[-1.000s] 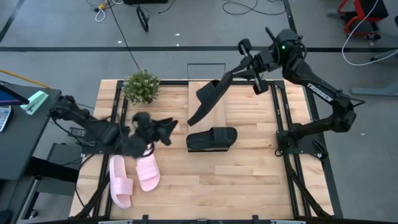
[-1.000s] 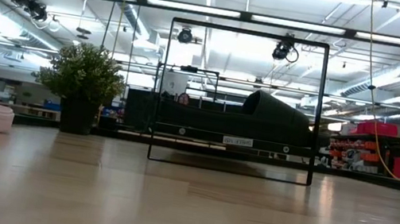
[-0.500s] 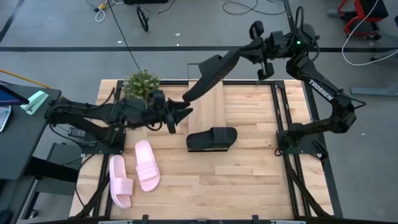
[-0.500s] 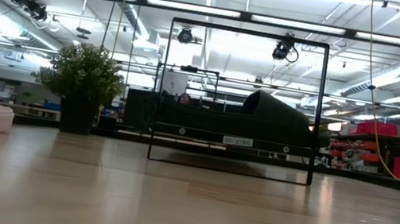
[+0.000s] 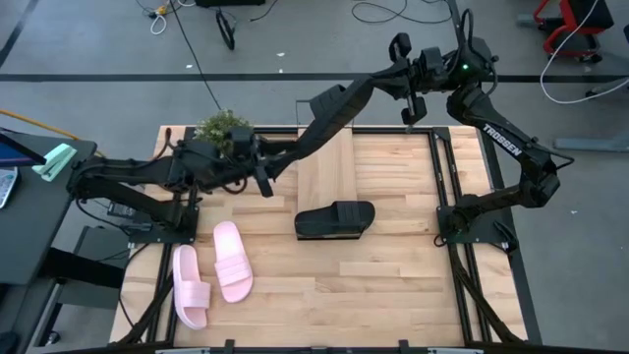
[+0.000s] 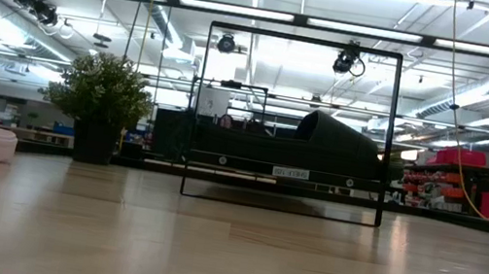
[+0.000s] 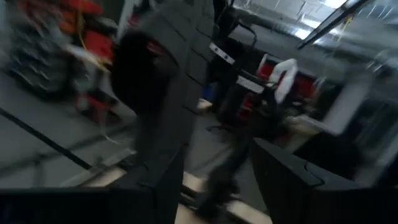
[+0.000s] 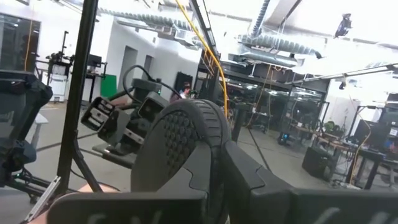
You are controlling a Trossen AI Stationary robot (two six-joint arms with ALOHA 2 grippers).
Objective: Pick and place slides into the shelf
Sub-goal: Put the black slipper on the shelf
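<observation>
Right gripper (image 5: 398,79) clamped on toe end of a black slide (image 5: 324,123), holding it raised above the far edge of the table (image 5: 393,295), heel end slanting down toward the left arm. Left gripper (image 5: 267,172) sits at that heel end, just beside the potted plant (image 5: 224,128); its fingers are apart. Second black slide (image 5: 335,218) lies flat mid-table, on the shelf (image 5: 329,172) board. Two pale pink slides (image 5: 211,273) lie side by side near the left front of the table, well apart from both grippers
</observation>
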